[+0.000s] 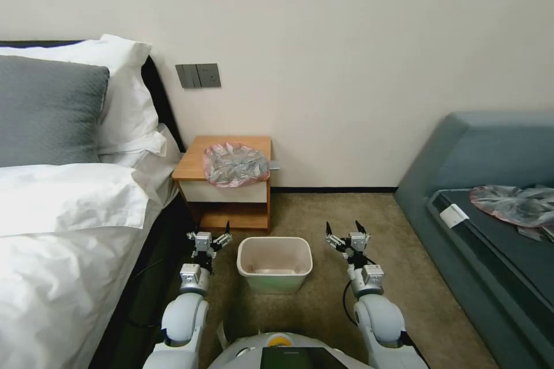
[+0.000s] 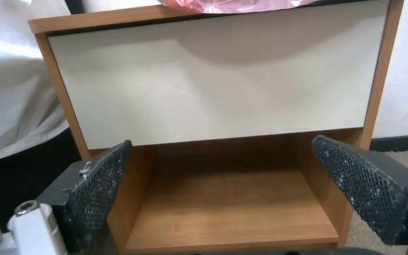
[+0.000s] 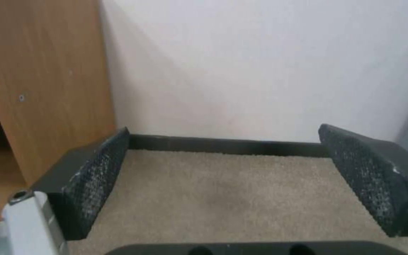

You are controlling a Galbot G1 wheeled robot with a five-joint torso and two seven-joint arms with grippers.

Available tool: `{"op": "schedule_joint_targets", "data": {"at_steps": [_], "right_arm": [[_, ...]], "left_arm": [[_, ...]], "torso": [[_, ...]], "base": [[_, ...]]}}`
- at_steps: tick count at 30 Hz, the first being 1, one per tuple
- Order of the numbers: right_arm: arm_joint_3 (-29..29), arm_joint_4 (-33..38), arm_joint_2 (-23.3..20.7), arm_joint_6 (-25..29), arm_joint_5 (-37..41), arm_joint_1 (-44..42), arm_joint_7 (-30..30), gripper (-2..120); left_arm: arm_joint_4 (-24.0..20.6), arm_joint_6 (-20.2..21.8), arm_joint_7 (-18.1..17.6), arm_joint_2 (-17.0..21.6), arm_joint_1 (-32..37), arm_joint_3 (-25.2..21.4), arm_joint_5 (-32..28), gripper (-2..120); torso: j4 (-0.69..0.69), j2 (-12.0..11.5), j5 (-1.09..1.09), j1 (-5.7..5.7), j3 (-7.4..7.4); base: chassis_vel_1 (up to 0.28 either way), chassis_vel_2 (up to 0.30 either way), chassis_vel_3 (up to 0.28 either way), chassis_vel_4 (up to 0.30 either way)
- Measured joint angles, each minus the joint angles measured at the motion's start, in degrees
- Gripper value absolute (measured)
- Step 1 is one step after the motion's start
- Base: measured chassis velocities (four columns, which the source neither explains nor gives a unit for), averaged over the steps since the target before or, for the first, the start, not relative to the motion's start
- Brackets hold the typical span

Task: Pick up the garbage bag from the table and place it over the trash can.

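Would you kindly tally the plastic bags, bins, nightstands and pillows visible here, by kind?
Plastic bags: 2, the garbage bag on the table and a wider bag on the sofa
Trash can: 1
Table: 1
Pillows: 2, grey and white
Total: 6

In the left wrist view the picture's edge is cutting off the garbage bag [image 2: 232, 5], and a gripper finger is hiding the nightstand's [image 1: 196, 168] lower left side.
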Motion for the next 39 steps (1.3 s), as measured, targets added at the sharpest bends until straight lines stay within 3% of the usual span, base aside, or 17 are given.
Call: {"op": "schedule_joint_targets", "data": {"at_steps": [39], "right_arm": [[0.00,0.01,0.00,0.00,-0.01,-0.02,0.00,100]], "left_arm": [[-0.02,0.00,0.00,0.03,0.01,-0.02,-0.02,98]], "torso": [[0.00,0.00,0.00,0.00,0.00]], "base": [[0.000,0.000,0.000,0.000]]}}
